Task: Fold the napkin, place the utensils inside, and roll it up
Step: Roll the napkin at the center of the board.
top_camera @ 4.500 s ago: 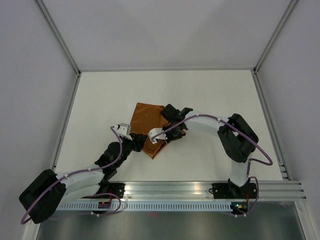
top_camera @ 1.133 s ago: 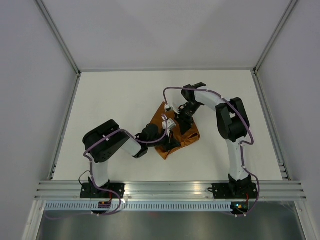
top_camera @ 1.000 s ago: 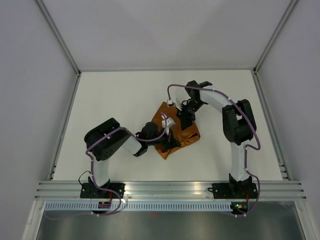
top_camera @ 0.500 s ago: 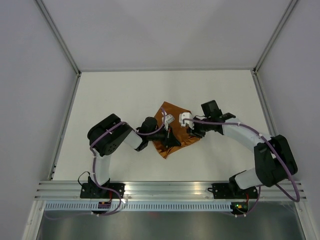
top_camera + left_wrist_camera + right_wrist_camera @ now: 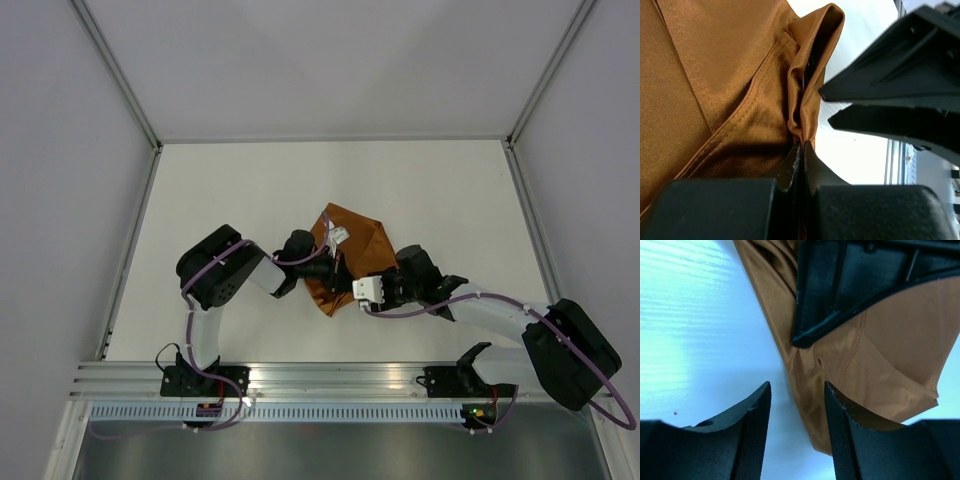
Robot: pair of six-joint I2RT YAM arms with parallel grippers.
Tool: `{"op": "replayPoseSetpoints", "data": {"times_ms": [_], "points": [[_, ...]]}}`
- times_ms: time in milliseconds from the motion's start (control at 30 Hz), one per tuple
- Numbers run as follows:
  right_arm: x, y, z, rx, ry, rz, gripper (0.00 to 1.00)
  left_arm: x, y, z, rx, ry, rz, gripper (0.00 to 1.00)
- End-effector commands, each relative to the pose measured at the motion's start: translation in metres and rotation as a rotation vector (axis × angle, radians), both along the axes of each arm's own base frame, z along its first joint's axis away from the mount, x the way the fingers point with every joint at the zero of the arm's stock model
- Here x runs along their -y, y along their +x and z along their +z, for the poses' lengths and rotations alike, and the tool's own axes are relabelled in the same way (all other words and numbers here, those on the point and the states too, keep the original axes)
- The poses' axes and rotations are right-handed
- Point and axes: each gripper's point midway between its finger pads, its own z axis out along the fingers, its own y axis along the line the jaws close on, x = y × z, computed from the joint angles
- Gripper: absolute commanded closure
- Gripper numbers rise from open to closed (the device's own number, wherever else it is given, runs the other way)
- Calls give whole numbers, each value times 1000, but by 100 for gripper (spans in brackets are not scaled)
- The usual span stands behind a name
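The left pincer (image 5: 801,146) clamps a fold of the napkin (image 5: 358,243). The right pincer (image 5: 796,392) gapes empty over the napkin's near edge.

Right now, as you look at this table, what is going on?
The left end effector is shut on a raised fold of the thin rust-brown fabric napkin, which lies loosely folded on the white table. The right end effector is open beside it at the napkin's edge, holding nothing.

White table (image 5: 220,190), one rust-brown napkin (image 5: 365,240) near its middle, seemingly folded over.
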Motion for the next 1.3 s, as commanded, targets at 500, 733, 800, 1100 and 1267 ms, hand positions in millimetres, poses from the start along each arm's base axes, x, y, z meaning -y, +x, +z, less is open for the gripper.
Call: {"op": "replayPoseSetpoints", "data": {"times_ms": [500, 733, 800, 1100, 1267], "points": [[-17, -15, -19, 213, -45, 123, 57, -51, -55, -102, -359, 321, -1, 98], [-12, -13, -37, 160, -159, 148, 66, -52, -59, -103, -374, 317, -21, 98], [-8, -13, -42, 138, -198, 154, 67, -52, -59, -102, -374, 314, -24, 98], [6, -25, -63, 49, -310, 195, 90, -51, -59, -99, -371, 299, -40, 98], [7, -29, -64, 1, -316, 183, 100, -50, -58, -96, -365, 284, -40, 98]]}}
